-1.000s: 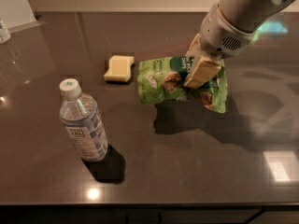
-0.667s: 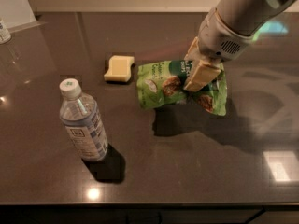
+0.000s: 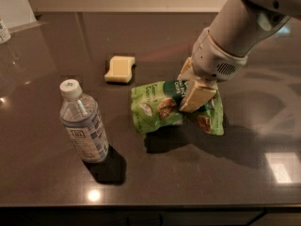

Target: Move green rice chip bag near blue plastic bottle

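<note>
Tool (image 3: 194, 97): over the middle of the worktop (image 3: 235, 178), slightly toward the right edge, on an arm (image 3: 235, 32) that comes in from the far right corner. Its pale fingers are clamped on the green rice chip bag (image 3: 155, 108), pinching it near the top middle.

Bag: hangs crumpled from the grip, with one lobe drooping left and a smaller one right. A shadow lies apart from it on the worktop below, so it looks lifted clear, not dragging.

Blue plastic bottle (image 3: 83, 126): upright, cap on, near the front edge and left of centre. It is well apart from the bag, with bare worktop between them.

Sponge (image 3: 119, 68): pale yellow, lying toward the far edge, behind the gap between bag and bottle. It is off the straight path.

Step in hand, as I judge it: carry the bag left and toward the front edge, then set it down beside the bottle.

To do it well:
- Hold the pinch firm, since the pouch is slick and crinkly and could slip.
- Travel with the drooping left lobe above the worktop so it doesn't snag.
- Stop short of the bottle. The bottle is tall, narrow and light, so a brush from the bag or tool could tip it.
- Lower until the bag rests on the worktop, then release.
</note>
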`<action>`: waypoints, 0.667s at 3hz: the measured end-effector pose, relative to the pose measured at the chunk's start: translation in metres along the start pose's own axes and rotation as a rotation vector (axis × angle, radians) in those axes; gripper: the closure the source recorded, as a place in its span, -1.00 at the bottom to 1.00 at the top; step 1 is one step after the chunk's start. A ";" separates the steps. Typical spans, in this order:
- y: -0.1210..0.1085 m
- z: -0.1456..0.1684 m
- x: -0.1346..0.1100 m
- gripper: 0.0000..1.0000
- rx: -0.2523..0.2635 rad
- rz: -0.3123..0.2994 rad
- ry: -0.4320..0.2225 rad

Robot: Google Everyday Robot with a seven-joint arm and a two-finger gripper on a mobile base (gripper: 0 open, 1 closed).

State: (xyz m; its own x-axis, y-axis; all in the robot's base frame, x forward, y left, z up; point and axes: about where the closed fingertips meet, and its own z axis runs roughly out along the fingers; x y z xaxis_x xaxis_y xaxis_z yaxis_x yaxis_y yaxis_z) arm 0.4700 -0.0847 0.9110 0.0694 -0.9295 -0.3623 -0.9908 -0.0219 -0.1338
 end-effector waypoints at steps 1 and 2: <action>0.015 0.014 -0.007 1.00 -0.038 -0.018 -0.012; 0.026 0.023 -0.012 0.66 -0.059 -0.025 -0.009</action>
State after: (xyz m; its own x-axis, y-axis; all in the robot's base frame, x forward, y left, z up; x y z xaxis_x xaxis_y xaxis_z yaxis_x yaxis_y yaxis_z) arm 0.4458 -0.0653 0.8910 0.0950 -0.9249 -0.3681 -0.9938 -0.0670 -0.0883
